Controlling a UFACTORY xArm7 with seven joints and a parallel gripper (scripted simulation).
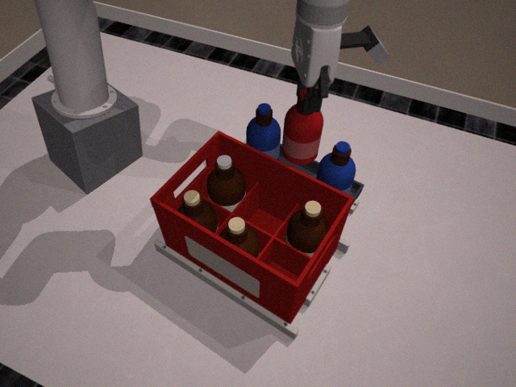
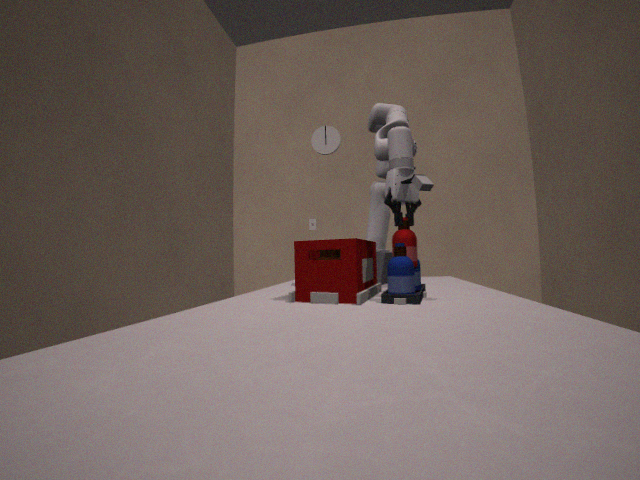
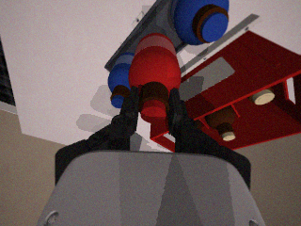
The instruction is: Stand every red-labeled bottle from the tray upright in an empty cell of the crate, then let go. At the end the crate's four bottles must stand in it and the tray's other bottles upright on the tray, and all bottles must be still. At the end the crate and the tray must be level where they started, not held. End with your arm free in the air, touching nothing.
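My gripper point(image 1: 310, 98) point(image 2: 404, 222) point(image 3: 153, 97) is shut on the neck of the red-labeled bottle point(image 1: 302, 133) point(image 2: 405, 243) point(image 3: 154, 66). The bottle hangs upright, lifted a little above the dark tray point(image 1: 357, 186) point(image 2: 403, 296) behind the crate. Two blue bottles point(image 1: 263, 131) point(image 1: 337, 166) stand on the tray on either side of it. The red crate point(image 1: 233, 254) point(image 2: 330, 268) point(image 3: 263, 61) holds several brown bottles point(image 1: 225, 183) point(image 1: 307, 228). Two of its cells, the middle back point(image 1: 264, 218) and the front right point(image 1: 283, 260), are empty.
The arm's grey base block point(image 1: 87, 137) stands at the back left of the table. The crate rests on pale metal rails point(image 1: 233, 291). The table's back edge has a dark tiled border point(image 1: 416, 104).
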